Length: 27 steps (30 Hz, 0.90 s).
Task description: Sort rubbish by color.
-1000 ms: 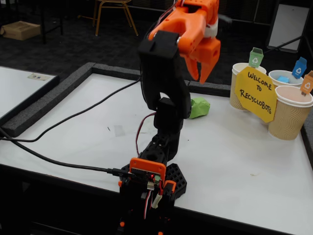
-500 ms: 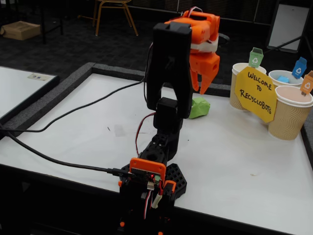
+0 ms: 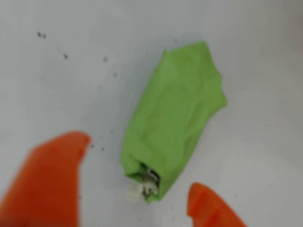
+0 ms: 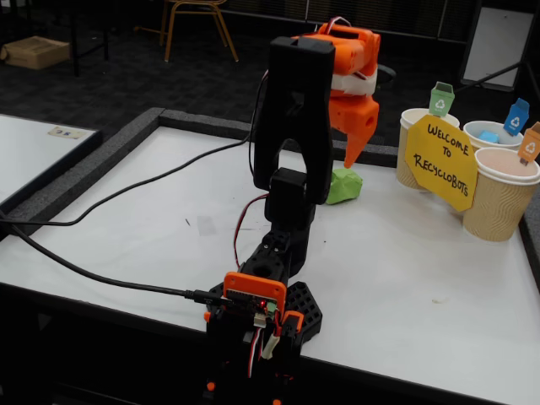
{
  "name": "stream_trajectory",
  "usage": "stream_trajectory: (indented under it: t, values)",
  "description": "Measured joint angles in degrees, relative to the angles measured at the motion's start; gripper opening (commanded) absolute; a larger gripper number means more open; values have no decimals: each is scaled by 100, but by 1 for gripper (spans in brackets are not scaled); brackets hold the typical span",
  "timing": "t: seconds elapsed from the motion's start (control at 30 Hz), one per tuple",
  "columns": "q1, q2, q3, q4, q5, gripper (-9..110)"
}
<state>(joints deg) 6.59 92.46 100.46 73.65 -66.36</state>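
Over the last second the arm has swung down and forward, bringing the end effector (image 4: pixel 350 156) from high above to just over the lime green wad (image 3: pixel 173 120). Its jaws are partly open and empty, straddling the wad, which lies on the white tabletop (image 4: pixel 405 278) left of the cups (image 4: pixel 498 198). A grasp looks imminent.

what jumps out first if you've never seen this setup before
The orange gripper hangs open right above a lime green paper wad lying on the white table. In the fixed view, at the table's far right, a yellow "Welcome to Recyclobots" sign fronts three beige paper cups.
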Motion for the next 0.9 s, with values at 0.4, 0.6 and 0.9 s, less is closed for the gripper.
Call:
stream_trajectory:
  t: [0.4,0.6,0.9]
  values:
    - [211,-888,0,-255,0,20]
    - [325,-1072,0,-765,0,1]
    - [378,-1081,-105,-984,448,0]
